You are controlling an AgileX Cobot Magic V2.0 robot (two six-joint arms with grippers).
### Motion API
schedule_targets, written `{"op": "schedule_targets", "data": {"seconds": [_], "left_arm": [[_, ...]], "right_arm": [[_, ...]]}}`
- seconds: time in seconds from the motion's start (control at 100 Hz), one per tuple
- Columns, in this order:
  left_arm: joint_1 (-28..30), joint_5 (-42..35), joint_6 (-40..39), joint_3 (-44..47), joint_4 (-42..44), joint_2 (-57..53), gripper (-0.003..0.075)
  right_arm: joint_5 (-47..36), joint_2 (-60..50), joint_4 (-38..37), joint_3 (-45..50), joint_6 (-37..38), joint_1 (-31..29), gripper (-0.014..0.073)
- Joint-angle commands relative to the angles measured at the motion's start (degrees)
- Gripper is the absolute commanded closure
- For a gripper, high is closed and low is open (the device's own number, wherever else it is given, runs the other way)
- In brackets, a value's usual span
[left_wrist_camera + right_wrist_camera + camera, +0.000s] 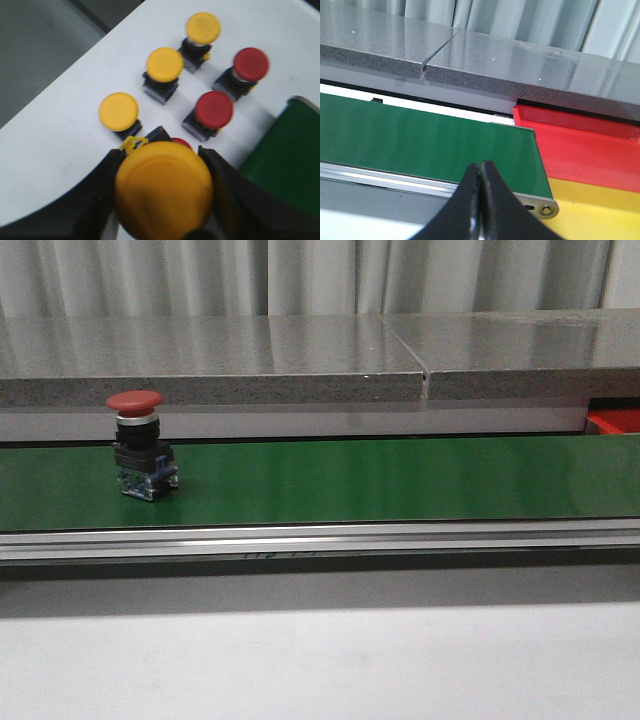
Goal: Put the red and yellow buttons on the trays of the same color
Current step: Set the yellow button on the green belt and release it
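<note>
A yellow button (163, 195), its domed cap blurred and cut off by the frame edge, was gripped between the left gripper's (162, 200) black fingers; its base was hidden. A red button (140, 443) stood upright on the matte green belt (400, 480). The right gripper (481, 200) was pressed closed, empty, near the belt's end, beside glossy red tray (585, 145) and yellow tray (600, 210).

Button (140, 445) on belt (400, 480) (left) —
</note>
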Motion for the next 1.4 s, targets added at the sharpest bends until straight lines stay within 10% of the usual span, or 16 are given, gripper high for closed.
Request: {"op": "schedule_targets", "data": {"seconds": [0.0,0.43,0.98,1.12,1.29,1.39], "left_arm": [[-3.6,-0.9,1.0,-4.0,0.3,-2.1,0.0739],[-18.3,4.7,4.0,-12.0,-1.5,8.5,0.0739],[-19.9,4.4,7.7,-12.0,-5.0,16.2,0.0731],[-19.9,4.5,8.4,-12.0,-5.0,16.2,0.0561],[-19.9,5.0,9.8,-12.0,-5.0,16.2,0.0163],[-19.9,5.0,9.9,-12.0,-5.0,16.2,0.0092]], "right_arm": [[-5.0,-0.9,0.0,-0.5,-0.1,0.1,0.0661],[-5.0,-0.9,0.0,-0.5,-0.1,0.1,0.0661],[-5.0,-0.9,0.0,-0.5,-0.1,0.1,0.0661],[-5.0,-0.9,0.0,-0.5,-0.1,0.1,0.0661],[-5.0,-0.9,0.0,-0.5,-0.1,0.1,0.0661],[-5.0,-0.9,0.0,-0.5,-0.1,0.1,0.0661]]}}
